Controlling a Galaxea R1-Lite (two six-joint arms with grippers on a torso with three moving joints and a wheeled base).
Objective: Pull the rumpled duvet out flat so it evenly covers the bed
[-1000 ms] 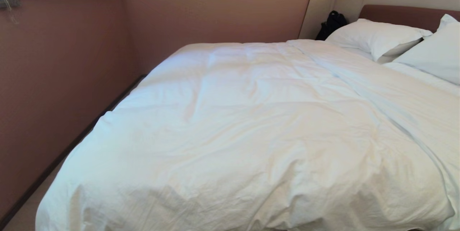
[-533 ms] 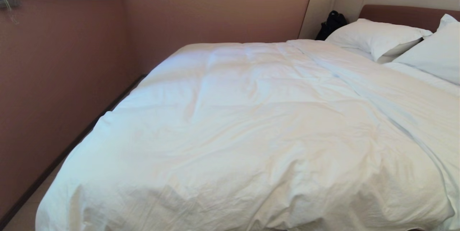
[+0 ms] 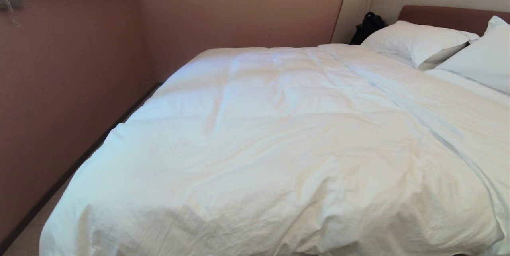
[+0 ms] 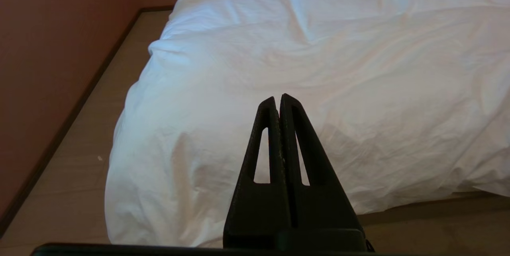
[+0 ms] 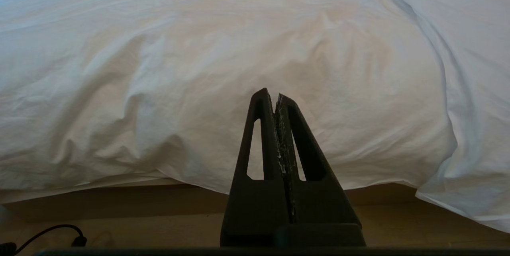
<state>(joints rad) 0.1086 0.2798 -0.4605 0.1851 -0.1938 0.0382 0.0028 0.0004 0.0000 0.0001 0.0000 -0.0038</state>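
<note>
The puffy white duvet point(image 3: 279, 148) lies spread over the bed with soft creases, its near edge hanging over the near long side. Toward the headboard point(image 3: 446, 15) it stops short of two white pillows point(image 3: 418, 41). My left gripper point(image 4: 277, 98) is shut and empty, held in the air off the near long side of the bed, pointing at the duvet's near left corner. Also off the near long side, further right, my right gripper point(image 5: 275, 94) is shut on nothing. Neither arm shows in the head view.
A pinkish wall point(image 3: 59, 88) runs close along the bed's left side, leaving a narrow strip of floor point(image 4: 79, 148). A black bag point(image 3: 368, 25) sits by the headboard surround. A black cable point(image 5: 44, 236) lies on the floor by the bed's near long side.
</note>
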